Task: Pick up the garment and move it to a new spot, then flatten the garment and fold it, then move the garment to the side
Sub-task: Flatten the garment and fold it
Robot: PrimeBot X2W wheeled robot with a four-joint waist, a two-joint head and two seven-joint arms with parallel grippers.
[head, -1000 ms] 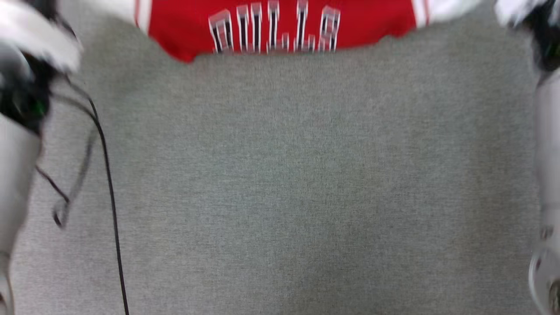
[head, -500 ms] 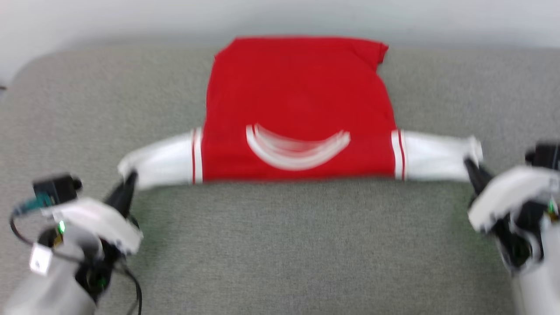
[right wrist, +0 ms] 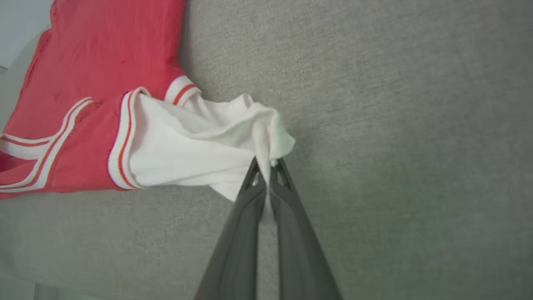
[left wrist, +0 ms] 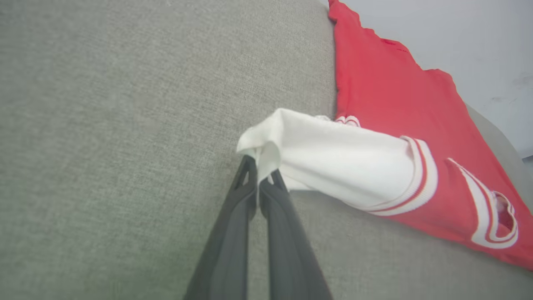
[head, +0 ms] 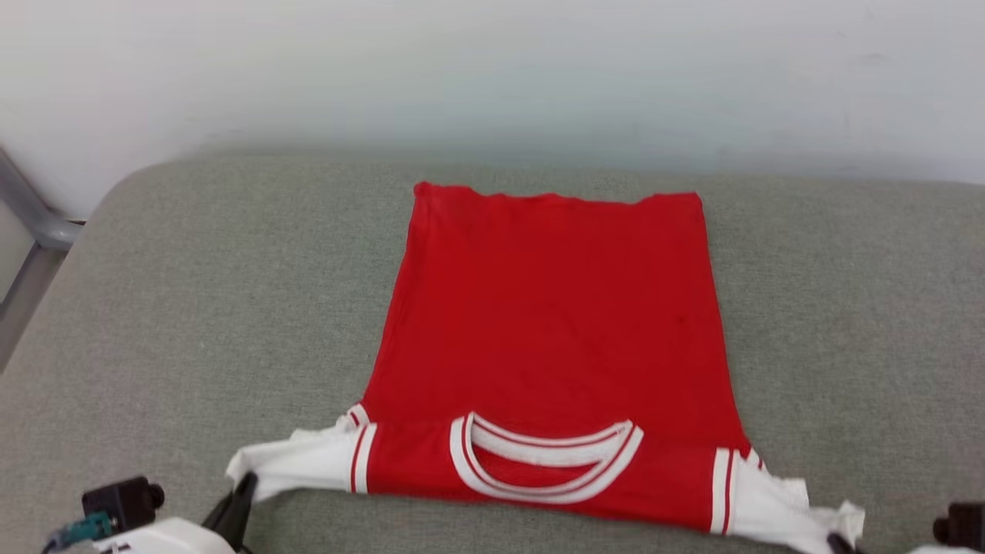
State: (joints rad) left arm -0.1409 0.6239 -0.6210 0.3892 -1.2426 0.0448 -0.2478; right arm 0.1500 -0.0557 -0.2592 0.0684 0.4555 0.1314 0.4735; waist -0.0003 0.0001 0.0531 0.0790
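The garment (head: 554, 323), a red T-shirt with white sleeves and a striped collar, lies spread on the grey cushion, its plain red side up and its collar end near me; the lettering is hidden. My left gripper (left wrist: 260, 173) is shut on the tip of one white sleeve (left wrist: 333, 158), which is lifted slightly; its dark finger (head: 238, 500) pokes up at the head view's lower left. My right gripper (right wrist: 266, 166) is shut on the other white sleeve (right wrist: 195, 141), bunched at its tips, and shows at the lower right (head: 843, 542).
The grey cushion (head: 192, 308) stretches wide on both sides of the shirt. A pale wall (head: 492, 69) rises behind its far edge. A grey metal bar (head: 31, 208) stands at the far left.
The head camera has tilted up, so the shirt sits lower in the picture. Both grippers keep hold of the sleeves, and the shirt's body now lies longer and flatter toward the far edge.
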